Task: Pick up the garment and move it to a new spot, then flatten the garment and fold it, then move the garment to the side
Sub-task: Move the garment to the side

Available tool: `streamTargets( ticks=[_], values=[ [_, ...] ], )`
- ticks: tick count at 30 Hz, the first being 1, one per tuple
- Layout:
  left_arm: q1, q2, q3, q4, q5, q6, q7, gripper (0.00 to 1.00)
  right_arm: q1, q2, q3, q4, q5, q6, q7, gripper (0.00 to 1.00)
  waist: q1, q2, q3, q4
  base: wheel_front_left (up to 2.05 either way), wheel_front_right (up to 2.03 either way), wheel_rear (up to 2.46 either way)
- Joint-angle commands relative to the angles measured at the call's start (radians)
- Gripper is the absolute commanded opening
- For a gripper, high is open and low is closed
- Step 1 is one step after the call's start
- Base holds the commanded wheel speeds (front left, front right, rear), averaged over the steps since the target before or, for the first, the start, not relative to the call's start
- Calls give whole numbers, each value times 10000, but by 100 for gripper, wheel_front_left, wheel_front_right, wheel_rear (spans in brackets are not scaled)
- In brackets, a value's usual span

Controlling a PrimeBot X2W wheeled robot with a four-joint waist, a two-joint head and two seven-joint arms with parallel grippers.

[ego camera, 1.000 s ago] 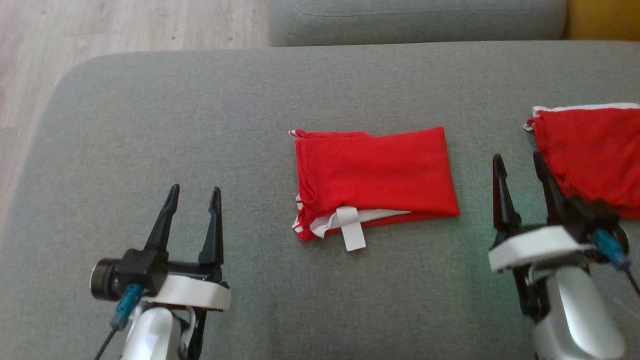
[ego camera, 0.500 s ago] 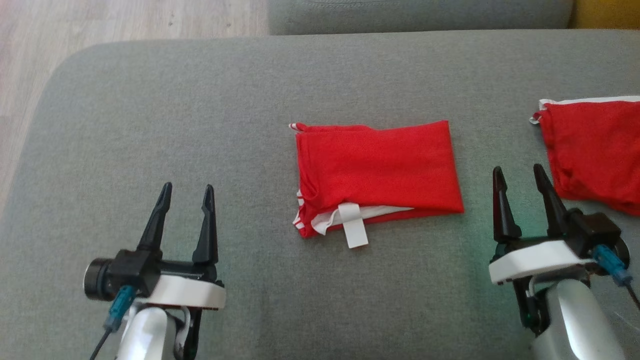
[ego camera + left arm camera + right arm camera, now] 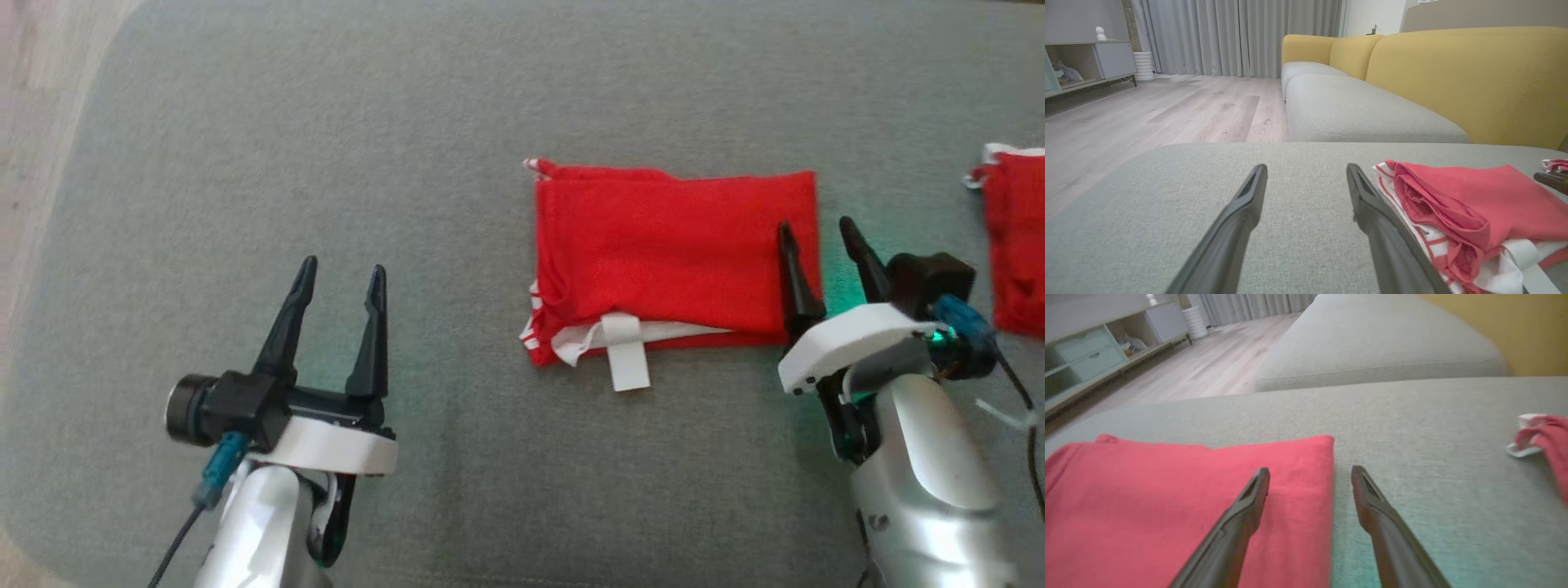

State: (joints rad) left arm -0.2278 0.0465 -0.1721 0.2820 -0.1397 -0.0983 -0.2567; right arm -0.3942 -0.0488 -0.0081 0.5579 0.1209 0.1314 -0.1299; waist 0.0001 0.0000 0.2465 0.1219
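Right jaws: shifted away from the second red garment (image 3: 1016,245) and across to the folded red garment (image 3: 669,245). Now spread, one finger (image 3: 796,282) above the cloth's right edge, the other above bare grey sofa cushion (image 3: 326,122) just beside it. Nothing pinched. The head camera has also moved, and both garments appear to lie as they did.

Left jaws: spread, empty, above bare cushion. Folded garment lies off to their right, apart.

Folded red garment: neat rectangle between the two pairs of jaws, with white striped layers and a white tag (image 3: 627,359) along the near edge.

Assessment: folding looks complete. The move to the side probably remains, with the right jaws placed for an edge grip.
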Motion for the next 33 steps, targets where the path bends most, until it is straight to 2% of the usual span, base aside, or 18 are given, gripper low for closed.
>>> streamTargets(
  ticks=[1,8,9,10,16,21,27,29,30,33],
  values=[
    [-356,40,132,-293,-94,4,-51,100,-386,-14,154,144,-225,-7,205,100,-1,0,245,299,0,0,0],
    [-451,39,-56,-197,-421,148,-51,100,-862,-14,254,1751,-199,-7,1296,100,-1,0,359,574,0,0,0],
    [-465,39,-50,-190,-407,154,-51,100,-903,-14,380,1886,-208,-7,1360,60,-1,0,350,577,0,0,0],
    [-476,39,-39,-188,-372,163,-51,100,-945,-14,459,1958,-217,-7,1321,0,-1,0,330,569,0,0,0],
    [-385,38,103,-178,-138,148,-51,100,-1173,-14,624,1970,-566,-7,812,0,-1,0,-70,224,0,0,0],
    [-159,38,49,-76,-67,131,-51,100,-1069,-14,903,1659,-1133,-7,584,0,-1,0,-621,-340,0,0,0],
    [-59,38,-13,-27,-55,189,-51,100,-1082,-275,1278,686,-2531,-7,845,0,-1,0,-911,-1263,0,0,0],
    [-73,38,37,-64,-96,249,-51,100,-1133,-554,1682,328,-2562,-7,1063,0,-1,0,-837,-1604,0,0,0],
    [-132,38,144,-136,-123,304,-51,100,-1299,-1104,2049,-51,-2581,-7,1302,0,-1,0,-668,-1918,0,0,0],
    [-277,40,210,-216,-30,257,-51,100,-1698,-2083,2399,-597,-2410,-7,1632,0,-1,0,-230,-2289,0,0,0]
  ],
)
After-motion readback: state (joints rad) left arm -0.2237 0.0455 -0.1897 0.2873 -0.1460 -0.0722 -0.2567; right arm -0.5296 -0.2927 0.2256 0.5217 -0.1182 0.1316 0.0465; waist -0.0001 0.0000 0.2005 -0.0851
